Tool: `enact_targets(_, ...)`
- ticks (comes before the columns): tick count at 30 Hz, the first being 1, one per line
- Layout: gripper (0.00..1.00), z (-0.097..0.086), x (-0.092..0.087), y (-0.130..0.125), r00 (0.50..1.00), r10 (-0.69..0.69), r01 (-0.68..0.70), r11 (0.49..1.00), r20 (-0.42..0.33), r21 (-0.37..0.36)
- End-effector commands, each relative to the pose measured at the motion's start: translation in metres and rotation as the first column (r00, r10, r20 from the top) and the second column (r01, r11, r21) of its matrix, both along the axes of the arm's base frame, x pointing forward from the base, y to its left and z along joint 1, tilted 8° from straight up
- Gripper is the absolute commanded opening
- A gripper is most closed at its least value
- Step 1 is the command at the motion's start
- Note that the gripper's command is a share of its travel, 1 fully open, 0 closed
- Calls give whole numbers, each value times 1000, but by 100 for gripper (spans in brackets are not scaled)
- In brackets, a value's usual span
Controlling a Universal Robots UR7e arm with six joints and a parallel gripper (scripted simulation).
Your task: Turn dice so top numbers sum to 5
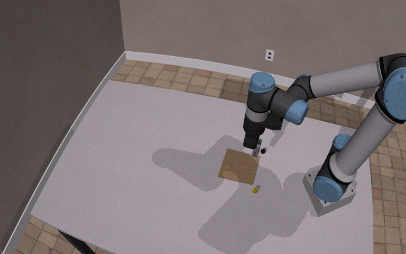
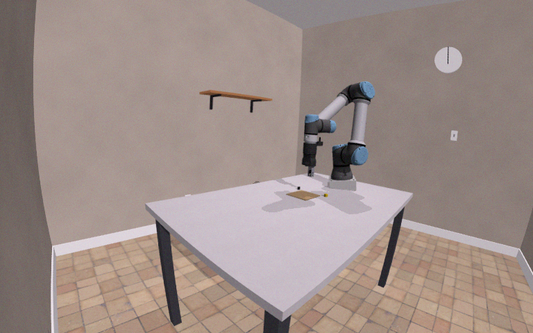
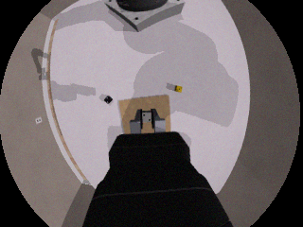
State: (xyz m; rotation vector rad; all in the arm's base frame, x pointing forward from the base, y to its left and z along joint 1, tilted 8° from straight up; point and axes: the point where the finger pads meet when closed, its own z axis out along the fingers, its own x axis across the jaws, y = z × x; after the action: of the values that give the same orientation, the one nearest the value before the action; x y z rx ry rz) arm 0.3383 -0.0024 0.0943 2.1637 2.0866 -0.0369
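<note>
The tan mat (image 1: 239, 166) lies flat on the white table, with no die on it. My gripper (image 1: 255, 152) hangs above the mat's far right corner, shut on a small greyish die that the fingers mostly hide. A black die (image 1: 264, 150) lies on the table just off that corner. A yellow die (image 1: 255, 189) lies on the table just off the mat's near right corner. In the wrist view the fingers stand over the mat (image 3: 147, 108), with the black die (image 3: 109, 97) to the left and the yellow die (image 3: 178, 89) to the right.
The arm's base block (image 1: 329, 194) stands on the table right of the mat. In the exterior view the gripper (image 2: 310, 173) hangs well above the mat (image 2: 303, 194).
</note>
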Motion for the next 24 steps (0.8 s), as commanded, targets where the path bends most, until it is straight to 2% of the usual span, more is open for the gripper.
enact_targets(1, 34, 0, 0, 0, 1000, 0, 0, 1000, 1, 0)
enact_targets(10, 34, -6, 1, -1, 1000, 0, 0, 1000, 1, 0)
enact_targets(19, 34, -42, 4, -5, 1000, 0, 0, 1000, 1, 0)
enact_targets(21, 34, -42, 4, -5, 1000, 0, 0, 1000, 1, 0)
enact_targets(24, 34, -57, 5, -7, 1000, 0, 0, 1000, 1, 0)
